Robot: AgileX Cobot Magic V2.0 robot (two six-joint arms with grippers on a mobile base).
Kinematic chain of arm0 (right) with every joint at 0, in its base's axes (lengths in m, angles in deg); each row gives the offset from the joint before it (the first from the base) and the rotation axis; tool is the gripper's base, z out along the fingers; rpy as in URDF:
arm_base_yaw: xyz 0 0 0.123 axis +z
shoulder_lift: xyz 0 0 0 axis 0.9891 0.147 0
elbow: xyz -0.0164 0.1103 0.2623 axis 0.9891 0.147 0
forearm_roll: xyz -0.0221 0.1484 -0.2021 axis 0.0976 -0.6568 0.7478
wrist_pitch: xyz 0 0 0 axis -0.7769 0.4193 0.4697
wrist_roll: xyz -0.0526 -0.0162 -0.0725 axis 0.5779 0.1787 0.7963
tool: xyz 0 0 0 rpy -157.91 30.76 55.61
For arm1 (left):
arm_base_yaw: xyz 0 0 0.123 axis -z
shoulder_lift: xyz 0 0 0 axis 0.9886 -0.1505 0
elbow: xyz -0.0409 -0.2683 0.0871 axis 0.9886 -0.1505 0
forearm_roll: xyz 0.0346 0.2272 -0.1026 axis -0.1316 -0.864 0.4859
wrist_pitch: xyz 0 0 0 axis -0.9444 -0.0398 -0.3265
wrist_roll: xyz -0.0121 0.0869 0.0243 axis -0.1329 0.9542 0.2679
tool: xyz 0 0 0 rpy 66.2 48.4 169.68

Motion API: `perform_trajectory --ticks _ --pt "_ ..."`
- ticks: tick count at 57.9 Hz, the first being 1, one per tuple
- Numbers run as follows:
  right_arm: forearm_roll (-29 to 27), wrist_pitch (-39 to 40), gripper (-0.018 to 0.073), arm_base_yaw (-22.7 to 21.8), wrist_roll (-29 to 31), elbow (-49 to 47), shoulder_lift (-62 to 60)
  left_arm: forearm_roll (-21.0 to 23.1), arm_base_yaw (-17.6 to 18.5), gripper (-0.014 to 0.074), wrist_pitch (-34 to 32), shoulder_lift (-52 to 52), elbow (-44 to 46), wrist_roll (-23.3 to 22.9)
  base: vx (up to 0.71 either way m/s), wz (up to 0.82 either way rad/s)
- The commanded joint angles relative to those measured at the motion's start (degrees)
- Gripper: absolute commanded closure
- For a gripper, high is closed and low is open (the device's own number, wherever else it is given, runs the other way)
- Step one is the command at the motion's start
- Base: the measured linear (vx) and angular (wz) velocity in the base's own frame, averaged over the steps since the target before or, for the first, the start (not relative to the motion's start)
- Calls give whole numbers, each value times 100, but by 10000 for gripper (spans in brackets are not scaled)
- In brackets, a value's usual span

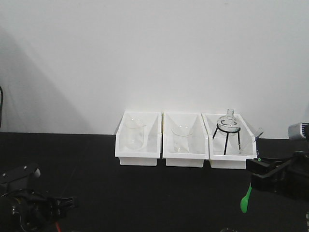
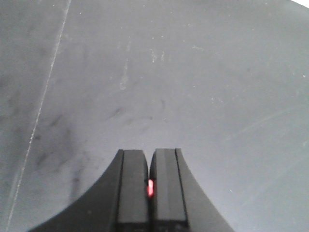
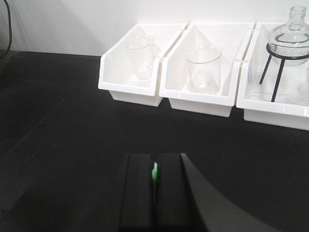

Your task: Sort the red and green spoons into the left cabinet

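Observation:
In the left wrist view my left gripper (image 2: pixel 150 153) is shut on the red spoon (image 2: pixel 150 187), of which only a thin red sliver shows between the pads, above dark tabletop. In the front view this gripper (image 1: pixel 69 202) sits low at the bottom left, with a trace of the red spoon (image 1: pixel 58 225) below it. My right gripper (image 3: pixel 154 157) is shut on the green spoon (image 3: pixel 154 175). From the front, the right gripper (image 1: pixel 252 177) is at the right edge and the green spoon (image 1: pixel 245 199) hangs down from it, bowl lowest. The left cabinet is out of view.
Three white bins stand in a row against the white wall: the left bin (image 1: pixel 138 157) and middle bin (image 1: pixel 185 159) each hold a glass beaker, and the right bin (image 1: pixel 231 163) holds a round flask on a black tripod (image 1: pixel 228 123). Black tabletop (image 1: pixel 145 193) lies in front.

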State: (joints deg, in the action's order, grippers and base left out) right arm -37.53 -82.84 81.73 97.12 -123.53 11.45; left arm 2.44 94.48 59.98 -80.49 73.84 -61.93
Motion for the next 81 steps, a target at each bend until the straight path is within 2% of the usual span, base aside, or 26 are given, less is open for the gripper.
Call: perform_trajectory --ticks 1,16,27,32,38,45,55,68,74,81 --pt "-188 27 564 -5 35 -172 -154 71 -2 606 -215 264 189 -20 0 0" --pt "-188 88 564 -5 35 -172 -154 55 -2 603 -441 796 189 92 0 0" --pt "-188 190 564 -5 29 -172 -154 55 -2 603 -459 1351 189 447 0 0" --pt "-188 190 564 -5 30 -172 -160 55 -2 603 -465 1684 189 757 0 0" --pt "-163 78 564 -5 59 -172 -242 55 -2 603 -375 2114 189 1369 0 0" --pt "156 20 564 -5 343 -172 -484 55 -2 603 -103 2626 189 2008 0 0" --pt "676 92 564 -5 293 -110 -1079 55 -2 600 323 3409 182 2711 0 0" --pt "887 416 564 -5 83 518 -2108 -76 -2 597 844 4378 146 2721 0 0" --pt "887 562 564 -5 83 868 -2691 -247 -2 597 798 4924 -151 2670 0 0" --pt "877 629 564 -5 44 1046 -3191 -242 -2 597 531 5455 -594 2553 0 0"
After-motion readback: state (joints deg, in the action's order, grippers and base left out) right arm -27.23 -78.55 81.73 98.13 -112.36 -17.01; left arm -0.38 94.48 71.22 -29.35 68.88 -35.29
